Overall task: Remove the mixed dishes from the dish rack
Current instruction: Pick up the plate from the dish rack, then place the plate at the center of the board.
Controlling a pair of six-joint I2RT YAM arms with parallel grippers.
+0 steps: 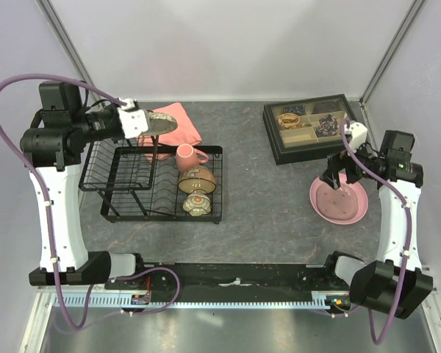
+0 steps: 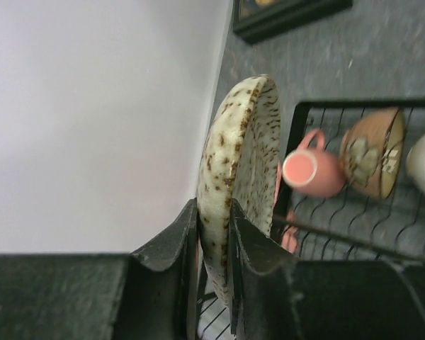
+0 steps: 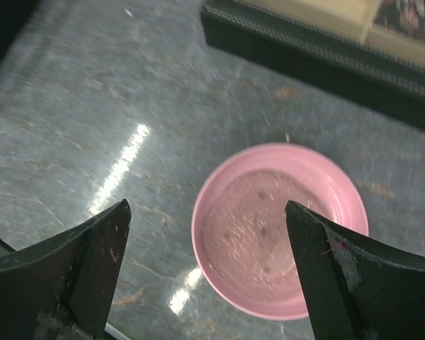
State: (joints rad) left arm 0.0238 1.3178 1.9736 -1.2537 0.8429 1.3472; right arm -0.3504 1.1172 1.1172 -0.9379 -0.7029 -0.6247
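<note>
My left gripper is shut on the rim of the grey speckled bowl, holding it on edge in the air above the back of the black wire dish rack. In the left wrist view both fingers pinch the bowl's wall. A pink mug, a brown floral bowl and a small pale bowl sit in the rack's right part. The pink plate lies flat on the table at the right. My right gripper hovers open above the plate, holding nothing.
A folded pink cloth lies behind the rack, under the lifted bowl. A black compartmented tray of trinkets stands at the back right, just beyond the plate. White walls close in the left, back and right sides.
</note>
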